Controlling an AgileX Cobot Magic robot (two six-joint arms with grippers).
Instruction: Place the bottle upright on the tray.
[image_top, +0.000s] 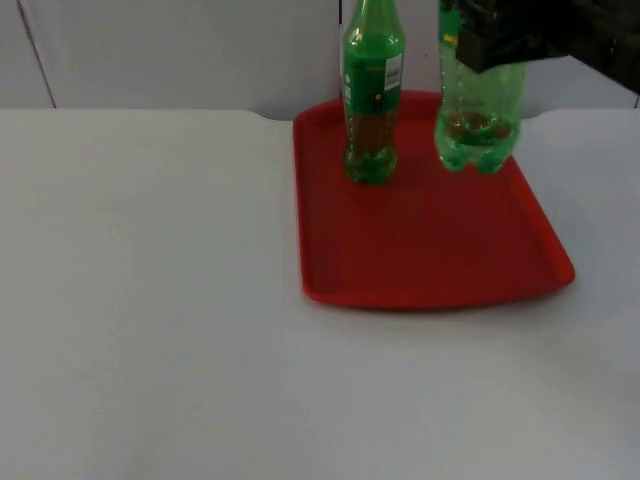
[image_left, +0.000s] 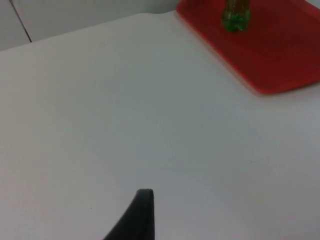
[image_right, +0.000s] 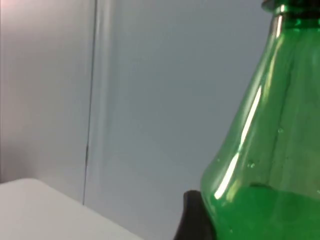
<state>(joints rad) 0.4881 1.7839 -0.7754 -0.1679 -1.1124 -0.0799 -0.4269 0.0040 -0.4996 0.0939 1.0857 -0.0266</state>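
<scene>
The right claw (image_top: 485, 45), at the upper right of the frame, pinches the clear green bottle (image_top: 480, 125) standing tall on the red tray (image_top: 430, 250); the left claw waits far off over the counter (image_top: 150, 300), and I cannot tell its fingers.

The tray (image_top: 430, 250) is showing a plain red colour on the white table (image_top: 150, 300). The labelled bottle (image_top: 372, 95) is showing green plastic with a green and white label. The bare bottle (image_top: 480, 120) is showing clear green. The partition wall (image_top: 180, 50) is looking grey.
</scene>
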